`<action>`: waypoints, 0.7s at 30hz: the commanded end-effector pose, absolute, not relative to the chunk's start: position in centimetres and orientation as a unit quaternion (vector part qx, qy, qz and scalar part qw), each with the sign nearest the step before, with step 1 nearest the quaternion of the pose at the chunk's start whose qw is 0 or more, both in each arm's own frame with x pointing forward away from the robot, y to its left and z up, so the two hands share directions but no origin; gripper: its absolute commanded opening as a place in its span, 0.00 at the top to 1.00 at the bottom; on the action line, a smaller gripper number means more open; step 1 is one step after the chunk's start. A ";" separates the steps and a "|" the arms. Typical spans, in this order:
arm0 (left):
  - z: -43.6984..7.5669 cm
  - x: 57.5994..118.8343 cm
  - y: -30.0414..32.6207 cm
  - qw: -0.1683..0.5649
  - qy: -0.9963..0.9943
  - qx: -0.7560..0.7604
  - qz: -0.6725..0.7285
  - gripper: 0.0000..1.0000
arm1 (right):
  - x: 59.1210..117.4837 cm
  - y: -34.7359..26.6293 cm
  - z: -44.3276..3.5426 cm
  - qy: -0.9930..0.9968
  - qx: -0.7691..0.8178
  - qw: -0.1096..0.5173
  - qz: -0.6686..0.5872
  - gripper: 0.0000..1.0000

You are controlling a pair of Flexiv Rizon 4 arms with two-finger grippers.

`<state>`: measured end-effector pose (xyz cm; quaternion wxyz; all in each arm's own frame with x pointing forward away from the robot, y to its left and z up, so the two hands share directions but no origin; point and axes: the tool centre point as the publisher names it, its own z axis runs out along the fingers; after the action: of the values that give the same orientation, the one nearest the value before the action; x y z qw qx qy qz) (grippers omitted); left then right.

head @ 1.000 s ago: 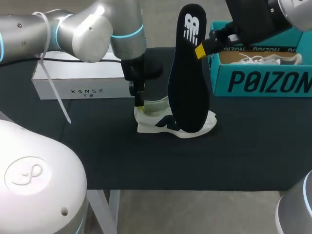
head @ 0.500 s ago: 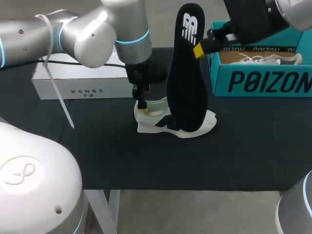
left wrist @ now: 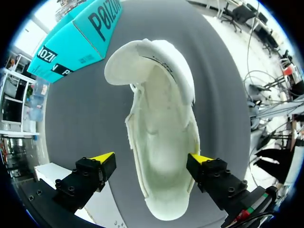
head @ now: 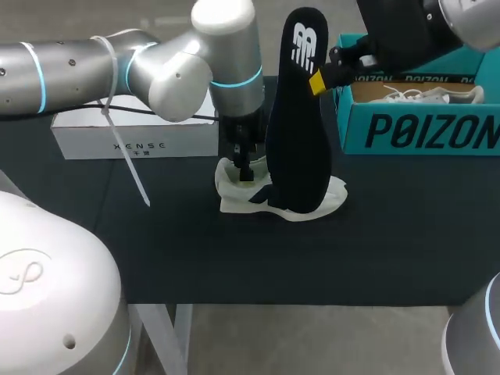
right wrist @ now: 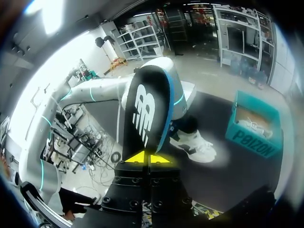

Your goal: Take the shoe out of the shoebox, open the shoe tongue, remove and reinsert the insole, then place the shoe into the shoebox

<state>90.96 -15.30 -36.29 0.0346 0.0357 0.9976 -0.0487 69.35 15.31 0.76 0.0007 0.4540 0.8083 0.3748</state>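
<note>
Right now we have the shoe (head: 281, 199) out of the teal shoebox (head: 422, 129), lying on the dark counter (head: 234, 258) with its opening facing up and no insole inside. Our right gripper (head: 320, 80) is closed tight on one edge of the black insole (head: 298, 117), near its upper end. The insole hangs upright, with its lower end down at the shoe; we cannot tell whether the two touch. Our left gripper (left wrist: 151, 159) is spread wide over the heel end, one finger on each side of the collar, and grips nothing. We judge reinsertion to be the step in hand, and the thin edge grip is the weak point: the insole could pivot or slip between the tips once its lower end meets resistance. Its leading end could also catch on the tongue or collar and fold instead of sliding forward. With the shoe unpinned, a push could skid it toward the near side. The left wrist also sits just beside the insole, so they could brush.
</note>
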 end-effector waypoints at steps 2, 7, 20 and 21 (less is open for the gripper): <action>-37.5 92.2 -17.3 0.027 0.998 0.033 -0.041 0.00 | 69.1 15.5 0.7 0.806 0.460 0.003 0.373 1.00; -38.1 92.6 -18.6 0.026 0.997 0.049 -0.055 0.00 | 68.5 15.6 0.7 0.801 0.470 0.004 0.371 1.00; -38.6 93.7 -19.6 0.021 0.997 0.057 -0.048 0.01 | 68.0 15.6 0.9 0.794 0.484 0.008 0.368 1.00; -38.7 93.8 -19.6 0.021 0.997 0.056 -0.047 0.05 | 68.0 15.6 0.9 0.794 0.484 0.008 0.368 1.00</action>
<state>93.42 -19.41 -38.62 0.0241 0.0561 0.9969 -0.0496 67.86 15.40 0.91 0.0090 0.4835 0.7934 0.3697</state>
